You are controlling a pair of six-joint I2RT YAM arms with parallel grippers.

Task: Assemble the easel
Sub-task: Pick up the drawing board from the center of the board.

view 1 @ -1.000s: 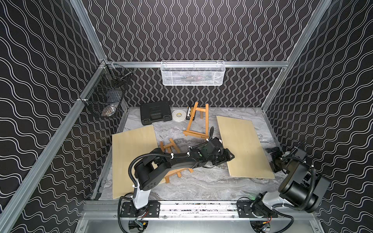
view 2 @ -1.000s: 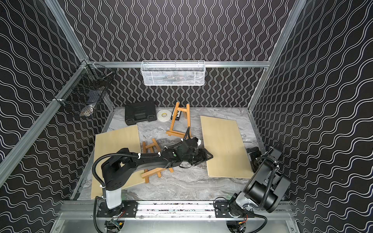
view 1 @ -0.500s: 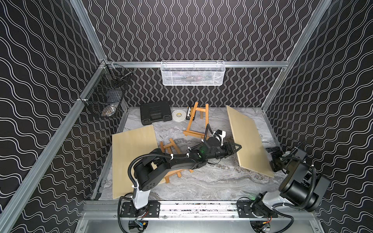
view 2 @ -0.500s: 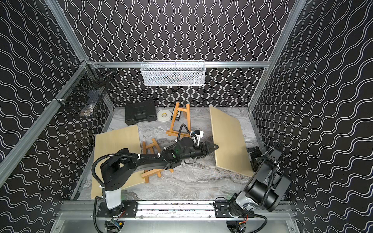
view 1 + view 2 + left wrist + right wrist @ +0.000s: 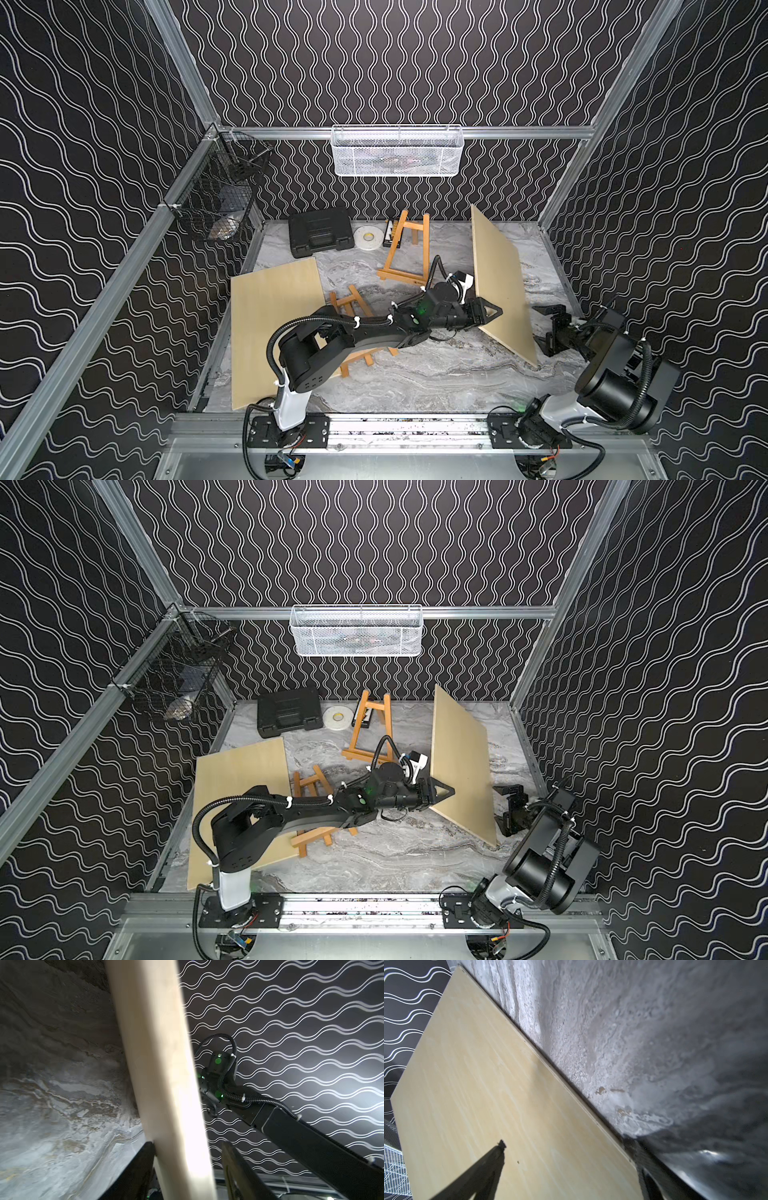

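Tilted up since before, board (image 5: 498, 282); wrist shows its edge (image 5: 166, 1084).

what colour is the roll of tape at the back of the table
White, with a yellowish core; the roll of tape shows best in a top view.

Motion-blurred wooden board (image 5: 164, 1076) hides part of the right arm (image 5: 291, 1124) in the left wrist view; the fallen easel (image 5: 353, 332) lies partly concealed beneath the left arm (image 5: 374, 332) in a top view.
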